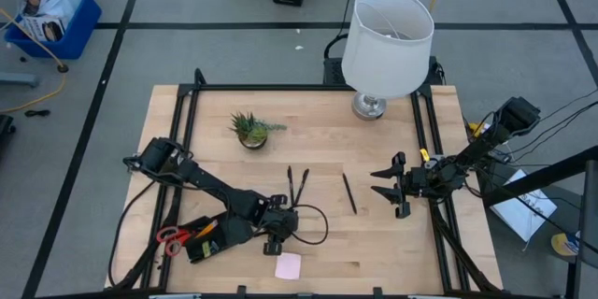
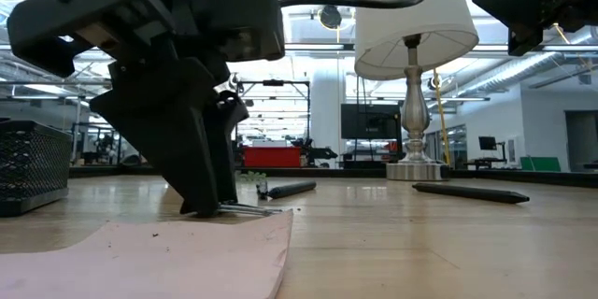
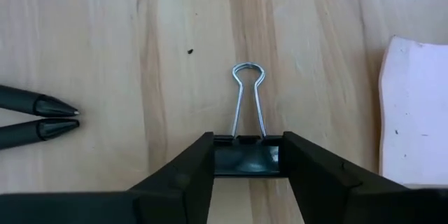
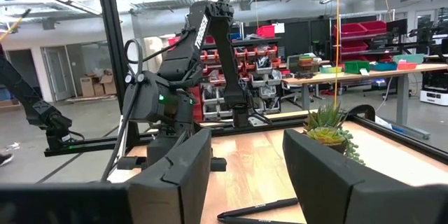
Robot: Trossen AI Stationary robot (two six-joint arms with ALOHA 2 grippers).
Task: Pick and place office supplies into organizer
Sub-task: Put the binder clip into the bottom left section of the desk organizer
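Room: a large workshop hall with a grey floor marked by dark tape lines; behind the table stand shelves with red bins (image 4: 360, 31) and work benches. A blue bin (image 1: 54, 21) sits on the floor at the far left corner.
Table: a light wooden top (image 1: 318, 149) inside a black metal frame.
Lamp: a white-shaded lamp (image 1: 387, 39) stands at the far edge of the table, on a silver base.
Left arm: it reaches low over the near part of the table; the left gripper (image 1: 274, 241) points down at the wood, just beside the pink sticky-note pad (image 1: 288, 265).
Right arm: it waits at the right side of the table; the right gripper (image 1: 391, 187) is above the surface, jaws apart, with nothing between them.
Organizer: a black tray (image 1: 209, 237) at the near left of the table, with red-handled scissors (image 1: 173, 236) and an orange pencil lying in it.
Plant: a small potted green plant (image 1: 250, 130) at the middle left of the table.
Pens: two thin black pens (image 1: 297, 185) lie side by side near the middle; a third pen (image 1: 348, 193) lies apart, nearer to the right gripper.
Clip: a black binder clip (image 3: 246, 159) lies flat on the wood, its wire handles pointing away; the left fingers (image 3: 180, 178) stand at both sides of its black body, touching it.
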